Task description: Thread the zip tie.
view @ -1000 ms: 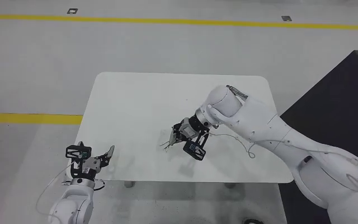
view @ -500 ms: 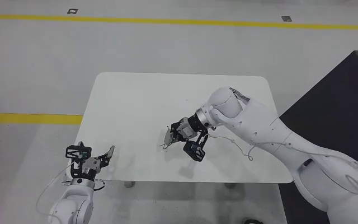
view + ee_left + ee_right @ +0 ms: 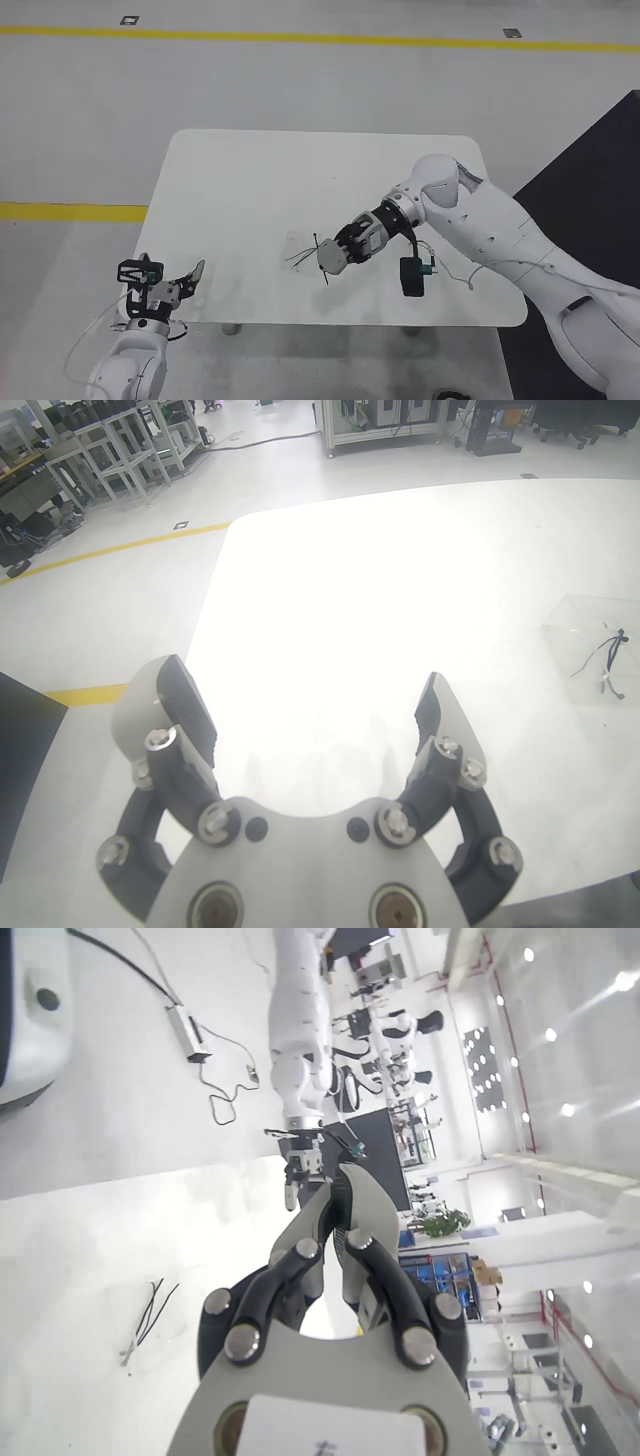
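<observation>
My right gripper (image 3: 322,261) hangs low over the middle of the white table (image 3: 250,180), shut on a thin black zip tie (image 3: 325,278) that sticks out on both sides of its tips. In the right wrist view the gripper (image 3: 334,1188) has its pads pressed together. Just left of it a small bundle of black and grey wires (image 3: 297,256) lies on the table inside a faint clear box (image 3: 575,620). My left gripper (image 3: 172,288) stays over the table's front left corner, open with nothing between its fingers (image 3: 186,705).
The wire bundle (image 3: 150,1308) lies a short way from the right gripper. The table's front edge (image 3: 300,322) runs close behind the right wrist camera (image 3: 410,276). The table's left and far parts are bare.
The right gripper has pulled back to the right from the wire bundle and turned its wrist, bringing the zip tie up with it. The left arm has not moved.
</observation>
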